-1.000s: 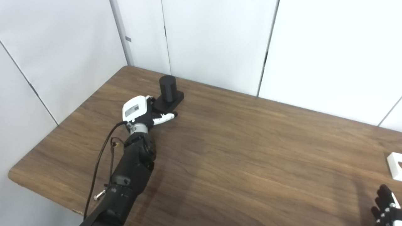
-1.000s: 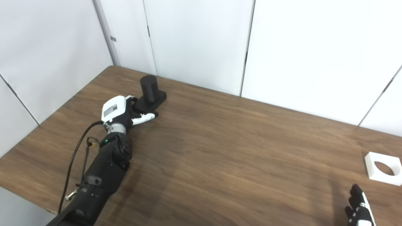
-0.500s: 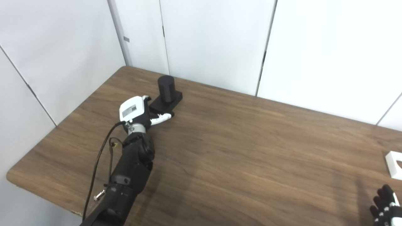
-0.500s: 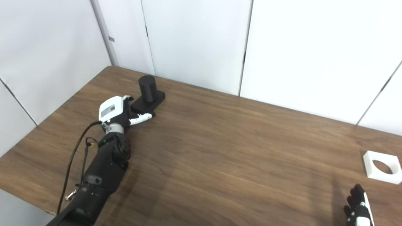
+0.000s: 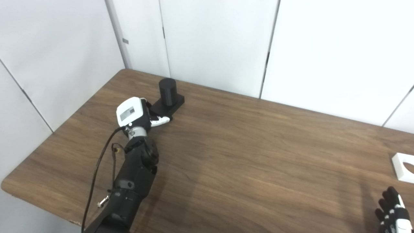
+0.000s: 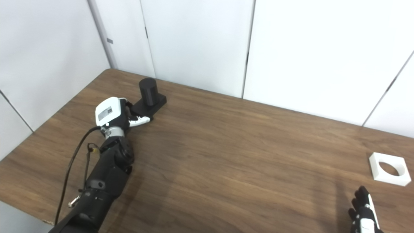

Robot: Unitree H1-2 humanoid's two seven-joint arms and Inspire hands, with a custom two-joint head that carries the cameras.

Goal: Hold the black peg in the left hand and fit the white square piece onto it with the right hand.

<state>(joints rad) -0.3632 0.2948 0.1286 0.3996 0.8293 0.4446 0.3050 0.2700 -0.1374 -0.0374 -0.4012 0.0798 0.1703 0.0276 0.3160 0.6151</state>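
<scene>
Reaching across the dark wood-grain table (image 5: 245,155) in the left eye view, the left hand (image 5: 137,113) with its white back plate lies against the near edge of the flat square base of the black cylindrical peg (image 5: 168,92), its white-tipped thumb stretched along the base's front side; the fingers are hidden behind the hand, so whether they grip the base cannot be told. The peg stands upright on its base near the table's far left corner, close to the white wall panels (image 5: 213,42). A black cable (image 5: 97,174) loops beside the black forearm. At the picture's right edge only part of the white square piece with a round hole (image 5: 403,163) shows, flat on the table, and the right hand (image 5: 391,212) rises at the bottom right corner, near the piece but apart from it, black fingers spread and holding nothing. In the right eye view the same layout appears: the left hand (image 6: 114,114) touches the base of the peg (image 6: 148,92), and again the grasp itself is hidden. The white square piece (image 6: 389,164) is here fully visible, lying flat well apart from the peg, on the table's far right. The right hand (image 6: 364,215) sits just below it, fingers apart and empty.
</scene>
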